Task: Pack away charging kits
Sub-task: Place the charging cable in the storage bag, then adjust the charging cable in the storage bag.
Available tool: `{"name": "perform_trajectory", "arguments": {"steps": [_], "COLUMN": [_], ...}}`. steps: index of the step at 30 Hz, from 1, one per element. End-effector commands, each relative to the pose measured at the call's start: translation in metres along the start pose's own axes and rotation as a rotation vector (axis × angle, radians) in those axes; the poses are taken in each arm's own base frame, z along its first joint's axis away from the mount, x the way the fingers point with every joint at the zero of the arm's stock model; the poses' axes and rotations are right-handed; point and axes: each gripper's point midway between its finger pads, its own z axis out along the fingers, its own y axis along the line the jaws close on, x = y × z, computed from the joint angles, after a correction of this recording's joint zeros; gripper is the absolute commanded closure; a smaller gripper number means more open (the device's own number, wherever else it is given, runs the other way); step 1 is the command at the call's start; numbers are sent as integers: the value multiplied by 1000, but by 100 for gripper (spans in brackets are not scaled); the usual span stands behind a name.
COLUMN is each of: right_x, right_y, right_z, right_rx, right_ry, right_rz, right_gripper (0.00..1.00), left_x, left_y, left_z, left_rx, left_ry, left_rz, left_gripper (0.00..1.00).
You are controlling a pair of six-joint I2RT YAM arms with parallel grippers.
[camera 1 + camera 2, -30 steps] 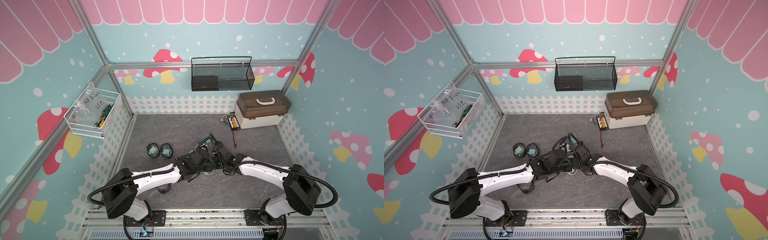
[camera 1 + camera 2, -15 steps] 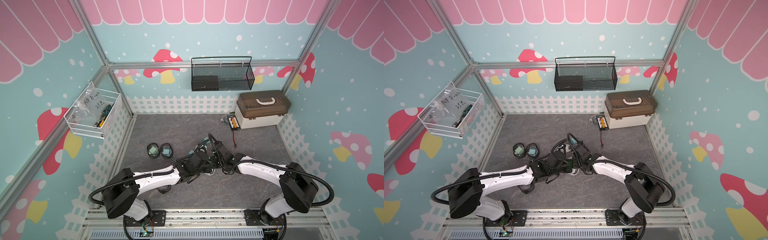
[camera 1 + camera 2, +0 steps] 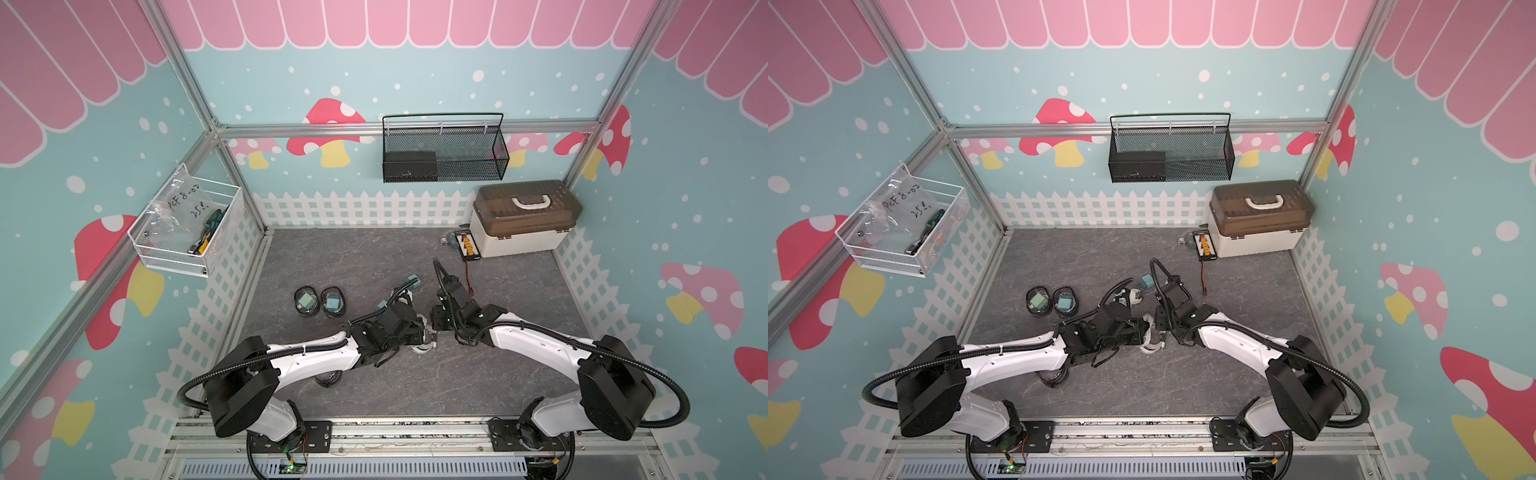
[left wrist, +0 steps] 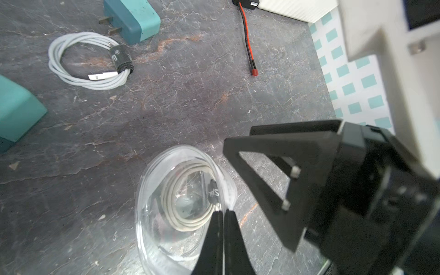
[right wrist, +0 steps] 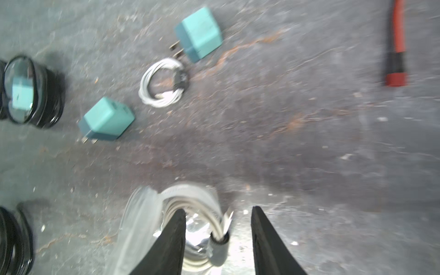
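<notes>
1. Nearest the robot's base, a third black-rimmed pouch (image 3: 328, 378) lies on the table (image 3: 353, 257), half hidden under the left arm. I cannot tell whether it holds anything, so I take it as not yet packed.
2. Just beyond it, at the table's middle, is the clear pouch (image 4: 152, 190) with a coiled white cable (image 4: 171, 207) already inside. The left gripper (image 4: 223, 213) has its jaws pressed together on the pouch's rim, which keeps the mouth up. The right gripper (image 5: 218, 214) hangs over that mouth, jaws spread and pinching nothing, with the cable lying below them. This kit looks half done: the cable is in, but there is no charger and the pouch is not closed.
3. Farther out, two teal chargers lie loose on the table, the nearer charger (image 5: 107, 119) and the farther charger (image 5: 198, 33). A loose coil (image 5: 147, 95) of white cable lies between them, just beside the farther one. One charger probably belongs with the clear pouch, and the other with the coil makes one whole kit left to pack.
4. Off to the left, apart from the loose pieces, two filled pouches (image 3: 306, 302) (image 3: 332, 302) with black rims lie side by side, each showing a teal charger through its window. They look finished, though I cannot see whether their cables are inside.
5. By my reckoning about half the work is done.
6. At the far edge, the connector board (image 3: 466, 246) and the lidded box (image 3: 523, 224) have no part in it.
</notes>
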Motion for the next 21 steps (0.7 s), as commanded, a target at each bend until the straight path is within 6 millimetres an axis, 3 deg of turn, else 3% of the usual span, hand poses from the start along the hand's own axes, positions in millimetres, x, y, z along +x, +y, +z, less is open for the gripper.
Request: {"name": "perform_trajectory", "arguments": {"steps": [1,5,10,21], "right_x": [16,33,43,55], "right_y": [-35,-45,-39,21], "right_z": [5,15,18,29], "right_rx": [103,127,80,-29], "right_ry": [41,86,110,147], "right_rz": [21,24,33,-30], "right_gripper": [57,60,61,67], "left_x": [-2,3,9,9], "left_y": [7,10,11,6], "left_z": [3,7,15,16], "left_rx": [-11,-8,4,37], "left_ry": [-21,-13,0,-4], "left_rz": [-23,-30,-41,-48], "left_gripper": [100,100,100,100]}}
